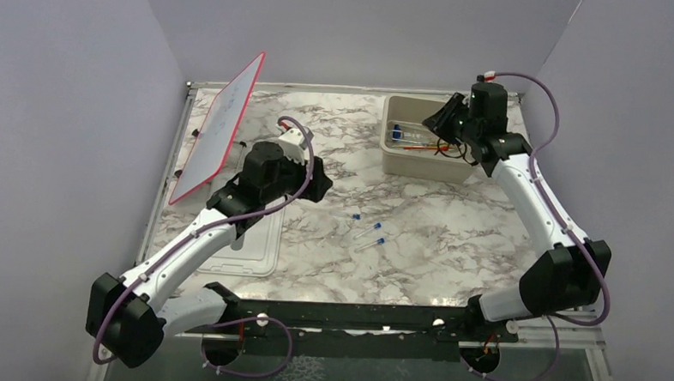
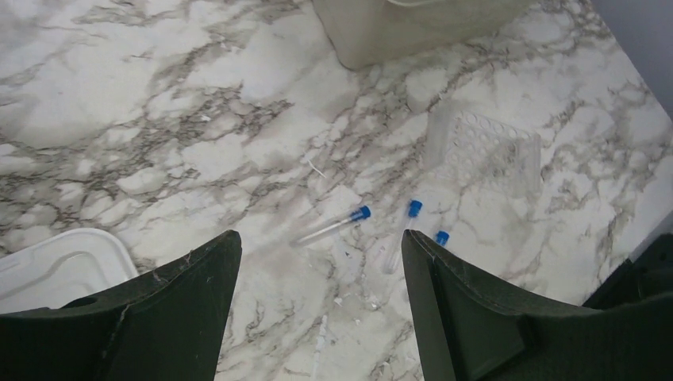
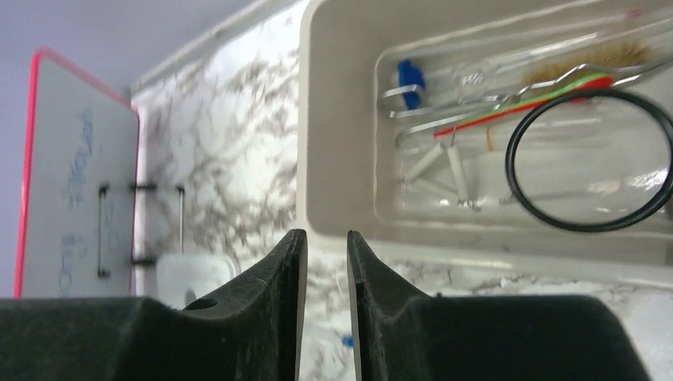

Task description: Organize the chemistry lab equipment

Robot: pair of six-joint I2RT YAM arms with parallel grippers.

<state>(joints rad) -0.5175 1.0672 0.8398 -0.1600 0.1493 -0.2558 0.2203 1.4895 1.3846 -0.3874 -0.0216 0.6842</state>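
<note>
Left fingers spread wide, blue-capped tubes lying just beyond them; right fingers sit nearly closed, empty, before the tub.

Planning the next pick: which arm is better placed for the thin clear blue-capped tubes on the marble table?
Left, probably: left gripper open, facing the blue-capped tubes; right gripper at the beige tub.

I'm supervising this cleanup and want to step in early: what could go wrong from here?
The three blue-capped tubes lie close together just ahead of the open left hand; closing on one may roll the others away. The clear well plate beside them is hard to see and could be bumped. The right hand hangs by the tub wall and might catch its rim.
</note>
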